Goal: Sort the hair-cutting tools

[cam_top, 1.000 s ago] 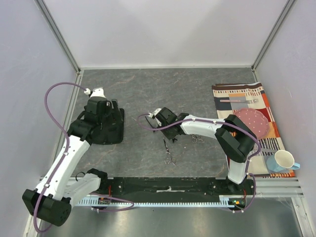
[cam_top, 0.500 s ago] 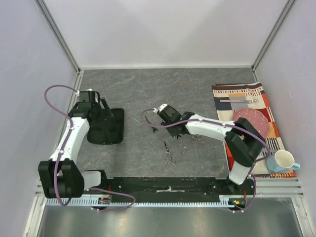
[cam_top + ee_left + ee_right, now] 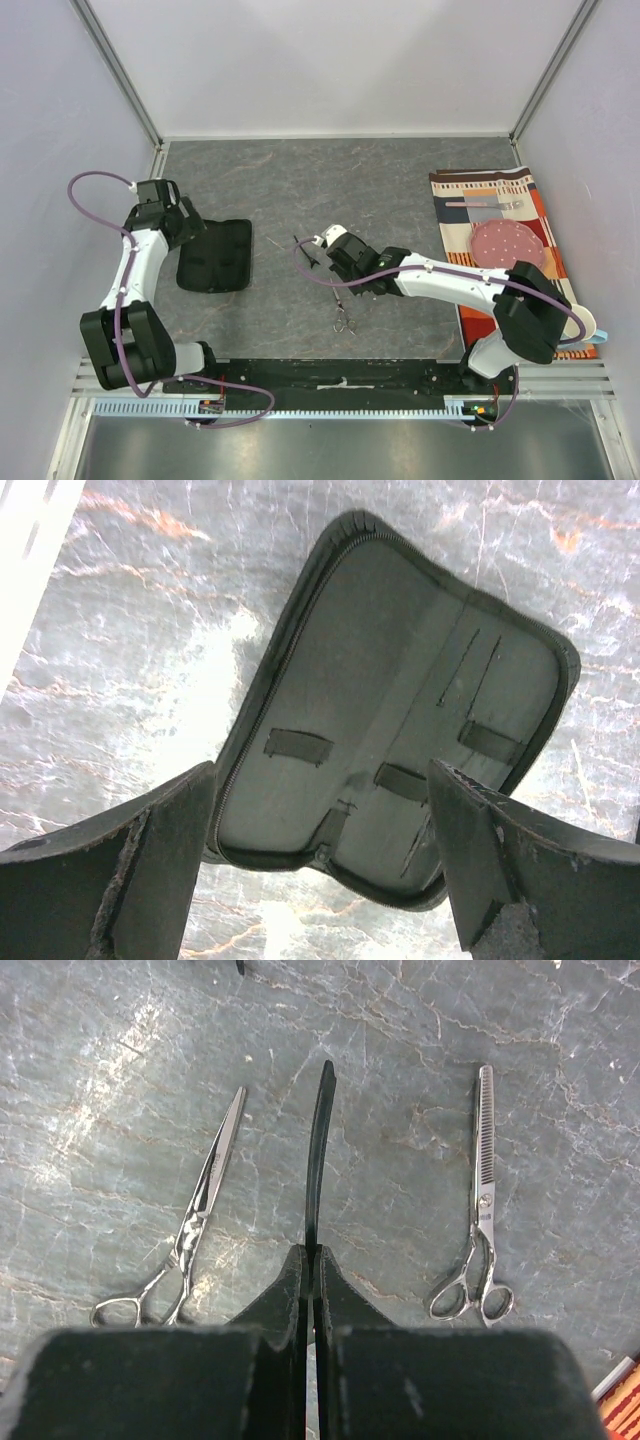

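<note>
My right gripper (image 3: 312, 1252) is shut on a thin black stick-like piece (image 3: 318, 1150) that points away from it, just above the table. Plain silver scissors (image 3: 195, 1225) lie to its left and toothed thinning scissors (image 3: 482, 1200) to its right. From above, the right gripper (image 3: 353, 278) hangs beside the plain scissors (image 3: 342, 310), and another black piece (image 3: 306, 251) lies up-left of it. My left gripper (image 3: 322, 775) is open and empty, looking down on the unzipped black pouch (image 3: 400, 710). In the top view the left gripper (image 3: 186, 216) is at the pouch's (image 3: 215, 256) far-left corner.
A striped placemat (image 3: 500, 185) at the right edge carries a pink plate (image 3: 507, 243) and a fork (image 3: 485, 204). My right elbow (image 3: 530, 305) reaches over the mat's near end. Walls enclose the table on the left, far and right sides.
The left arm has pulled back left off the pouch, its gripper still open. The right gripper has moved nearer and rightward with the black piece, now over the gap between the two scissors.
</note>
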You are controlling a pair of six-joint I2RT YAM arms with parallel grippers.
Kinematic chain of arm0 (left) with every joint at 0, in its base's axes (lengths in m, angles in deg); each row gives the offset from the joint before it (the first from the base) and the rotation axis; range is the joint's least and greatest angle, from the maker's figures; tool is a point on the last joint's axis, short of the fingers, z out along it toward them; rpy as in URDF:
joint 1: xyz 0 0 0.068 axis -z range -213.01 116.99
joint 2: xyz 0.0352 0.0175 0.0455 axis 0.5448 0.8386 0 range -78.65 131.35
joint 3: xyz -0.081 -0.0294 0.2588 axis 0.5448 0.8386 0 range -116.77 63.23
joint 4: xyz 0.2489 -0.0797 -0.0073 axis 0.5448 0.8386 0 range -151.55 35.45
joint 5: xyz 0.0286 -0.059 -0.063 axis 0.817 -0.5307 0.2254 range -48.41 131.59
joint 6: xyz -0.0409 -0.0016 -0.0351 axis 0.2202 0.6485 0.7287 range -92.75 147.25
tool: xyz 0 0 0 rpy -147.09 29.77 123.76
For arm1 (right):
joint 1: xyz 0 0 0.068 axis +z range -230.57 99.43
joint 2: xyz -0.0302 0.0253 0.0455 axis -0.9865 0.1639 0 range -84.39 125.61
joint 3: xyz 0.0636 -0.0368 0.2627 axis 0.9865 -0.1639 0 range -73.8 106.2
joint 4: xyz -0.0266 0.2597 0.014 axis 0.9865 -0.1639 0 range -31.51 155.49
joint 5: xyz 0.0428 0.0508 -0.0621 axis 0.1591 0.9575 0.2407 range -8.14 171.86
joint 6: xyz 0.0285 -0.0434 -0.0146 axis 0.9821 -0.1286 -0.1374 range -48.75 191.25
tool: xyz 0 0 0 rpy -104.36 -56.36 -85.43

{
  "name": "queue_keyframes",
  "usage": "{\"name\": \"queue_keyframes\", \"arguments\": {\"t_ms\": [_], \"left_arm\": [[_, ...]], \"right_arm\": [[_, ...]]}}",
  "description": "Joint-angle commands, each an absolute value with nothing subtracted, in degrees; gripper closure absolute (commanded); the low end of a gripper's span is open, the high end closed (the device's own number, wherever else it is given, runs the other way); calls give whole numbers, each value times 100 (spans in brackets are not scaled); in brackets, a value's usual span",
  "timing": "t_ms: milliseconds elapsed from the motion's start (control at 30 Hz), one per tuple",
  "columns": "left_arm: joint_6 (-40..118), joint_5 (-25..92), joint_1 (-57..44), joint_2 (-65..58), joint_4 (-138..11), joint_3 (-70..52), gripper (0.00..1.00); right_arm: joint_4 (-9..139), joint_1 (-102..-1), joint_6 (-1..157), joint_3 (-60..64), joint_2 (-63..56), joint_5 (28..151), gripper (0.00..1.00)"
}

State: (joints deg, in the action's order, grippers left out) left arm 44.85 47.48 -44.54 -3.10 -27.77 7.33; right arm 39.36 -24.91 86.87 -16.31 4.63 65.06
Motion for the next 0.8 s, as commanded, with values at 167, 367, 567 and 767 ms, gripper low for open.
{"name": "queue_keyframes", "arguments": {"t_ms": [167,367,567,767], "left_arm": [[4070,4985,-4732,9,-3175,688,8],[4157,4388,-5268,177,-3404,961,8],[4271,3843,-5568,370,-3412,1163,10],[4324,3236,-5586,502,-3746,1628,17]], "right_arm": [[4282,-2406,8804,-1738,-45,6666,100],[4290,-2405,8813,-1764,-89,6674,100],[4334,-2397,8822,-1755,-1,6692,100],[4361,-2397,8839,-1755,-19,6701,100]]}}
